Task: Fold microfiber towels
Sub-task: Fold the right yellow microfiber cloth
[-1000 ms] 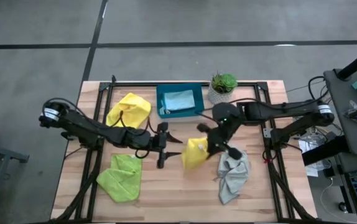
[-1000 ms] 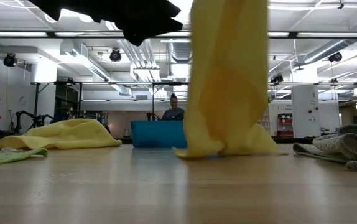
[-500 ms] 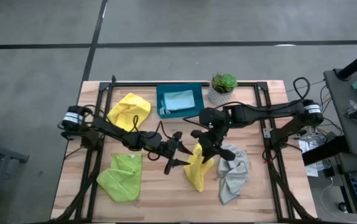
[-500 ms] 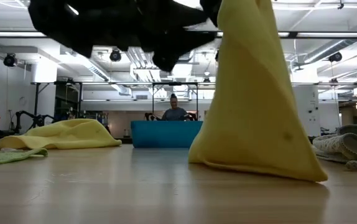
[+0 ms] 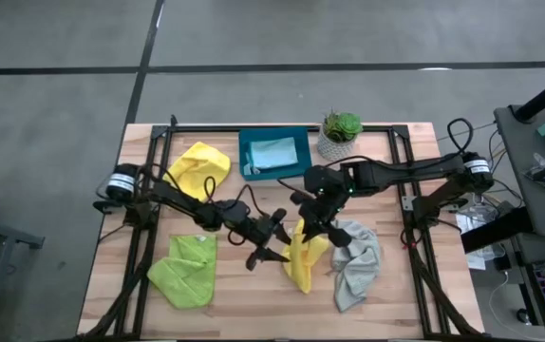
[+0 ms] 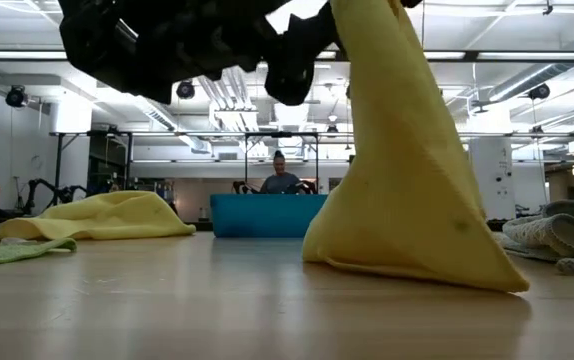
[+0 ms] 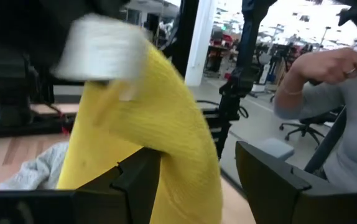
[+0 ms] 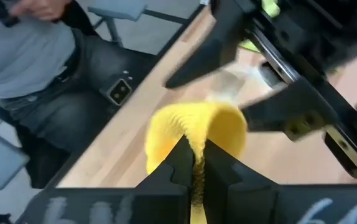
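Right claw: the right claw (image 5: 315, 220) is pinched shut on the top of a yellow towel (image 5: 304, 256), near the bench's middle; in its own wrist view the fabric is bunched between its fingers (image 8: 181, 163); likely held up so the cloth hangs free and a second corner can be taken.
Held towel: it drapes as a cone from the grip, its lower edge resting on the bench (image 5: 253, 299); seen level across the bench, the hem spreads toward the right.
Left claw: the left claw (image 5: 274, 242) is spread wide, holding nothing, just left of the hanging cloth; its wrist view shows the yellow fabric between and just beyond its fingers (image 7: 138, 180); probably lined up to catch an edge.
Other towels: second yellow towel (image 5: 197, 167) far left; lime green towel (image 5: 185, 270) near left; grey towel (image 5: 358, 264) just right of the held one, close to touching; light blue towel (image 5: 274, 152) lying in the teal tray (image 5: 246, 152).
Open room: bare wood lies nearest the front edge, between green and grey; the right side is crowded by the grey cloth; a potted plant (image 5: 339, 131) stands at the far edge beside the tray.
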Robot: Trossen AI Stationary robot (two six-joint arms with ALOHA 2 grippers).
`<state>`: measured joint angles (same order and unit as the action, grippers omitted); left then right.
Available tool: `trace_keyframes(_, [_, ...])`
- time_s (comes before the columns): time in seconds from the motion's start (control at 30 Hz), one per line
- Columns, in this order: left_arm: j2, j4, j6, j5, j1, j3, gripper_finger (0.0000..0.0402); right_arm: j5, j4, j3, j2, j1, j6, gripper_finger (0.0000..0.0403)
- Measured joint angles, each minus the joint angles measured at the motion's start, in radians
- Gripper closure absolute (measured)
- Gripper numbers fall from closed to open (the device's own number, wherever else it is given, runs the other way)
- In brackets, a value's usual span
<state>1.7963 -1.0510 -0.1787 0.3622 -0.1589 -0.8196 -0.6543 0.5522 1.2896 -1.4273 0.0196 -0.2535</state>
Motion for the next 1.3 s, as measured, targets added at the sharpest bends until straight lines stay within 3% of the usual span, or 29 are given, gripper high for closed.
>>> trace_keyframes(0.13, [-0.001,-0.051,-0.021,-0.02,0.0,0.001,0.0208,0.018,0.002,0.0,0.0,-0.001,0.026,0.0394])
trace_keyframes(0.3, [-0.009,-0.045,-0.022,-0.135,0.0,0.003,0.0226,0.053,0.005,0.0,0.0,0.002,0.026,0.0394])
trace_keyframes(0.57, [-0.027,-0.033,-0.037,-0.162,0.0,0.006,0.0389,0.053,0.006,0.0,0.0,0.002,0.061,0.0394])
trace_keyframes(0.93, [-0.215,0.257,0.01,-0.182,-0.012,0.01,0.0401,0.056,-0.021,-0.001,-0.001,0.013,0.139,0.0382])
trace_keyframes(1.07, [-0.28,0.341,0.011,-0.188,-0.014,0.015,0.0401,0.066,-0.063,-0.001,-0.001,0.013,0.168,0.0351])
trace_keyframes(1.3, [-0.358,0.492,0.002,-0.189,-0.019,0.02,0.0401,0.223,-0.061,0.01,-0.001,0.013,0.206,0.0276])
